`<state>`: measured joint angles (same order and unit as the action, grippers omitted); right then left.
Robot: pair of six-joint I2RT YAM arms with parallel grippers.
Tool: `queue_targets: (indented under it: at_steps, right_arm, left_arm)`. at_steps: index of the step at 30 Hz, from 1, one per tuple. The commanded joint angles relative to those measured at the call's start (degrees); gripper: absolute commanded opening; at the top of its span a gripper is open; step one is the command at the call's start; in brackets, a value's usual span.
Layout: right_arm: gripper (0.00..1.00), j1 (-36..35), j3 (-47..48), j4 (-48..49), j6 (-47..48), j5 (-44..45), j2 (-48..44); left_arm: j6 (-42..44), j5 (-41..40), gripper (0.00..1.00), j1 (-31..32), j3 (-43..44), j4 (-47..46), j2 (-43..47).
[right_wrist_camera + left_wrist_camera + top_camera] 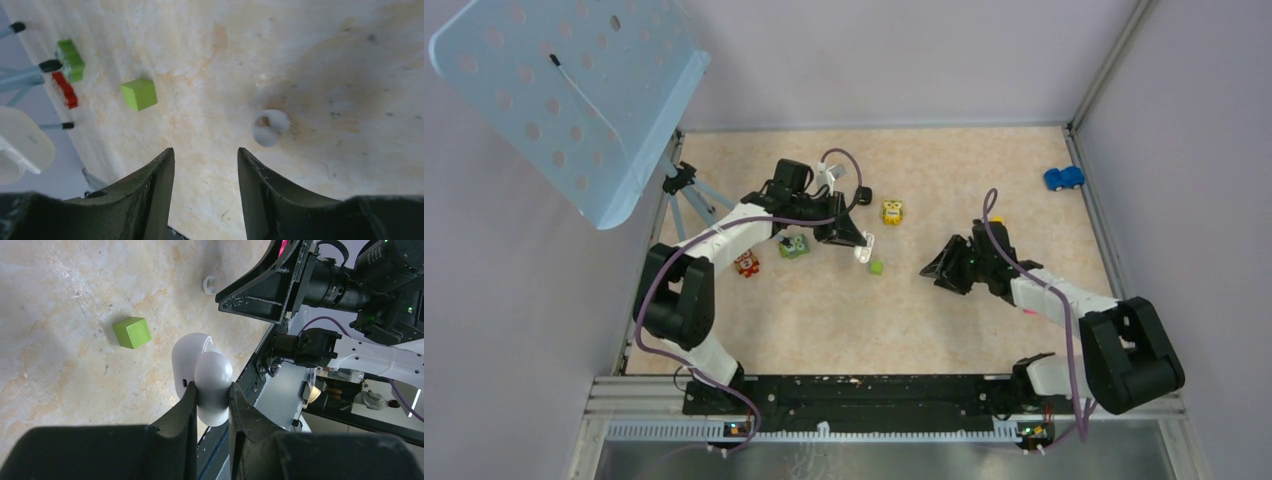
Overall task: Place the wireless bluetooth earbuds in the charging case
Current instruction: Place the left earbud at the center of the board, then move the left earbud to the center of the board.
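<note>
Even, diffuse light is falling from above across the table (824, 320), leaving only short, soft shadows beside the green cube (132, 332). The white charging case (212, 375) is catching a mild sheen, with no blown-out glare. In both wrist views the near fingers (150, 200) are rendering dark and out of focus.

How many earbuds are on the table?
1. A white earbud lies on the table in front of the right gripper, apart from the green cube. The second may be hidden, perhaps inside the case in the left gripper.
</note>
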<state>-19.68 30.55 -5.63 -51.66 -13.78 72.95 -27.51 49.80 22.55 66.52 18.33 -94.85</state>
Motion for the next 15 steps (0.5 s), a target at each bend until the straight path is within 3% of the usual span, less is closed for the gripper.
queue_targets:
  at_steps: [1,5,10,15]
  right_arm:
    - [0.48,0.42,-0.29,14.91,-0.07,-12.20,2.62]
    - [0.48,0.35,6.15,7.00,7.71,-12.74,3.57]
    - [0.51,0.36,16.41,-12.62,24.56,4.41,2.92]
    - [0.56,0.45,19.35,-12.49,31.35,10.27,8.29]
  left_arm:
    - [0.73,-0.88,0.00,0.08,-0.32,-0.84,1.78]
    - [2.10,-1.58,0.00,0.08,0.06,0.92,1.83]
    - [2.96,-3.14,0.00,0.12,0.06,1.32,3.09]
    - [2.00,-2.29,0.00,0.13,0.56,0.46,1.38]
